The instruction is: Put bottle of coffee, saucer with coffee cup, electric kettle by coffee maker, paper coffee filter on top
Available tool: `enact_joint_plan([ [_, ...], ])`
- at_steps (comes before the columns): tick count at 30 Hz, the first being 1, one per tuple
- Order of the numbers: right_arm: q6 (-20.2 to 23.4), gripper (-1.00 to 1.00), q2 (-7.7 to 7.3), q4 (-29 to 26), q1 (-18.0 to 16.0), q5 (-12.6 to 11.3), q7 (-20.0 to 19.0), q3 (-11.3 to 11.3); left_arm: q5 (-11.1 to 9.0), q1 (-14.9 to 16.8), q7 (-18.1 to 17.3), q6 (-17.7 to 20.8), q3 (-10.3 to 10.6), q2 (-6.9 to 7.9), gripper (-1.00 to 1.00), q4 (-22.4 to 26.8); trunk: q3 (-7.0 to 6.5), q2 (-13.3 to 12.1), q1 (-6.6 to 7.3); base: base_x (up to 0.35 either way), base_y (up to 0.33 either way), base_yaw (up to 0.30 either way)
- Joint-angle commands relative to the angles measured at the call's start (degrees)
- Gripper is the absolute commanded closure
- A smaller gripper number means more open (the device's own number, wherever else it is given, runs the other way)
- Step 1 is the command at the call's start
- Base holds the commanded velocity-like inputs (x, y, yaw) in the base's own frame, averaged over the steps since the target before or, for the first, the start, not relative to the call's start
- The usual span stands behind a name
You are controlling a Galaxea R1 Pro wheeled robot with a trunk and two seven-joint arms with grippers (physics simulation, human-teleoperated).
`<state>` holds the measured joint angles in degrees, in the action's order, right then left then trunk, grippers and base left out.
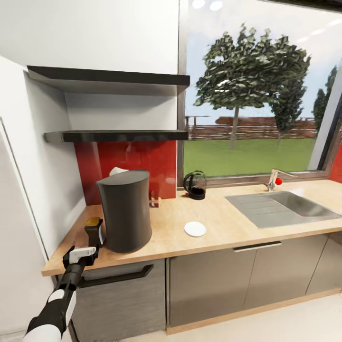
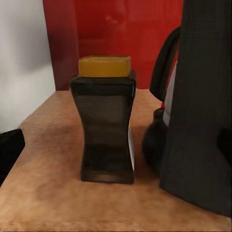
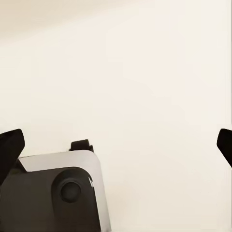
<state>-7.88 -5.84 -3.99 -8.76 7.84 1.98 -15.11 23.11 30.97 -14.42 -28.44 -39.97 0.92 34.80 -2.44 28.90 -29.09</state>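
One view, your left wrist's, shows the coffee bottle (image 2: 106, 121) standing free just beside the coffee maker (image 2: 200, 101). Your left gripper (image 1: 85, 254) reaches level toward the bottle, jaws spread, holding nothing; your right gripper's fingertips (image 3: 9, 147) sit wide apart, empty.

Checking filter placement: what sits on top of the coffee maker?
Nothing rests on the coffee maker's flat top. A white, paper-like thing peeks up behind it; what it is and what it rests on are hidden.

Steel sink (image 1: 285, 207) set into desk at 3 o'clock, faucet (image 1: 274, 179) w/ red knob just behind it. Big window (image 1: 256, 95) above, trees & lawn outside. Red backsplash (image 1: 128, 161) at 10 o'clock. Dark drawer handle (image 1: 116, 277) under desk front.
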Motion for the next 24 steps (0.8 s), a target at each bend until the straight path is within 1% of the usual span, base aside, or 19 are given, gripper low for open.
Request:
enact_joint_plan([
  [1, -0.2, -1.0, 0.02, 0.1, 0.0, 0.6, 0.1, -0.4, 0.3, -0.4, -0.6, -0.3, -0.5, -0.08, -1.0, 0.0, 0.02, 0.0, 0.01, -0.301, -0.101, 0.0],
  [2, -0.2, -1.0, 0.02, 0.1, 0.0, 0.6, 0.1, -0.4, 0.3, -0.7, -0.6, -0.4, -0.5, -0.09, -1.0, -0.1, 0.02, 0.0, 0.01, -0.297, -0.1, 0.0],
  [4, -0.2, -1.0, 0.09, 0.0, 0.0, 0.6, 0.2, -0.5, 0.2, -2.9, -0.9, -1.5, -0.4, -0.16, -1.0, -0.1, 0.02, 0.0, 0.01, -0.279, -0.094, 0.0],
  [8, -0.3, -1.0, 0.26, -0.1, 0.0, 0.5, 0.3, -0.6, -0.1, -7.1, -1.1, -7.9, -0.4, -0.32, -1.0, -0.7, 0.02, 0.0, 0.01, -0.15, -0.049, 0.0],
  [9, -0.3, -1.0, 0.26, -0.1, 0.0, 0.5, 0.4, -0.6, -0.1, -7.7, -1.1, -8.5, -0.4, -0.33, -1.0, -0.8, 0.02, 0.0, 0.01, -0.057, -0.018, 0.0],
  [11, -0.4, -1.0, 0.36, -0.1, 0.0, 0.4, 0.4, -0.7, -0.1, -10.0, -1.2, -10.0, -0.4, -0.37, -1.0, -0.9, 0.02, 0.0, 0.01, -0.03, -0.01, 0.0],
  [13, -0.5, -1.0, 0.52, -0.2, 0.0, 0.4, 0.4, -0.7, -0.2, -12.5, -1.2, -10.7, -0.4, -0.38, -1.0, -1.0, 0.02, 0.0, 0.01, -0.012, -0.004, 0.0],
  [15, -0.6, -1.0, 0.66, -0.3, 0.0, 0.3, 0.4, -0.7, -0.2, -17.5, -1.3, -11.1, -0.5, -0.33, -1.0, -1.0, 0.02, 0.0, 0.01, -0.003, -0.001, 0.0],
  [20, -0.6, -1.0, 0.71, -0.3, 0.0, 0.3, 0.4, -0.7, -0.1, -22.7, -1.3, -11.1, -0.6, -0.31, -1.0, -1.0, 0.02, 0.0, 0.01, 0.0, 0.0, 0.0],
  [21, -0.6, -1.0, 0.73, -0.3, 0.0, 0.2, 0.3, -0.8, -0.1, -25.3, -1.2, -11.1, -0.6, -0.2, -1.0, -1.0, 0.02, 0.0, 0.01, 0.0, 0.0, 0.0],
  [22, -0.6, -1.0, 0.73, -0.3, 0.0, 0.2, 0.3, -0.8, -0.1, -26.0, -1.2, -11.1, -0.7, -0.15, -1.0, -1.0, 0.02, 0.0, 0.01, 0.0, 0.0, 0.0],
  [23, -0.6, -1.0, 0.73, -0.3, 0.0, 0.2, 0.3, -0.8, -0.1, -27.3, -1.2, -11.1, -0.7, -0.03, -1.0, -1.0, 0.02, 0.0, 0.01, 0.0, 0.0, 0.0],
  [24, -0.6, -1.0, 0.74, -0.3, 0.0, 0.2, 0.3, -0.8, -0.1, -30.0, -1.0, -11.0, -0.9, 0.21, -1.0, -1.0, 0.02, 0.0, 0.01, 0.0, 0.0, 0.0],
])
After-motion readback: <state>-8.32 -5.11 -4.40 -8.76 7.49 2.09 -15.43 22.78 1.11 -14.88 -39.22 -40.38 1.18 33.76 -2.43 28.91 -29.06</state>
